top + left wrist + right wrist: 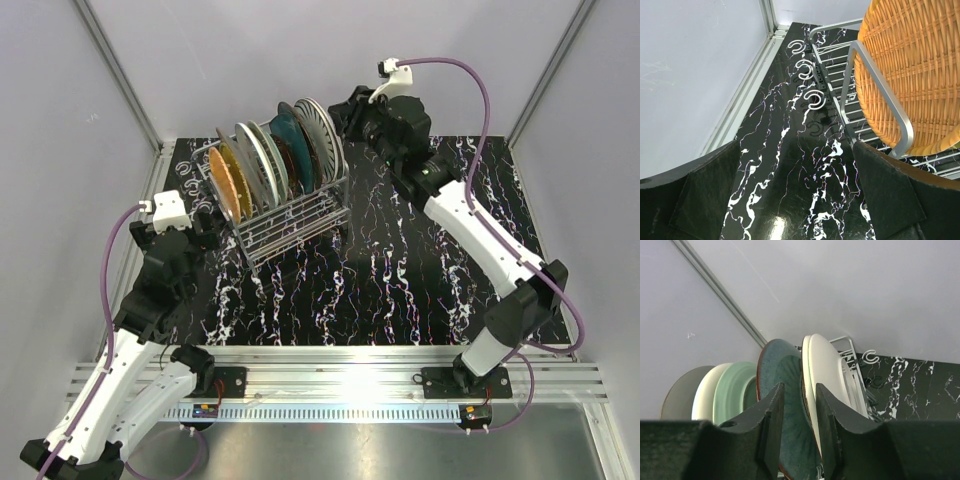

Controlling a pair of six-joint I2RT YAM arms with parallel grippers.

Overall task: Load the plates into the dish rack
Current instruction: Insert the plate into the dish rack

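Plates (275,155) stand on edge in the rack (300,215), back-left on the table (400,290).
We see the row running left to far-right. Left claw (795,200) is wide apart and empty. Right claw (800,430) is partly spread to the right of the rack; it grips nothing.

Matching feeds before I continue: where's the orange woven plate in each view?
Top external: orange woven plate, leftmost in the dish rack.
Left wrist: upper right, behind the rack's rail.
Right wrist: not in view.
Shared landmark: the dish rack's wire frame.
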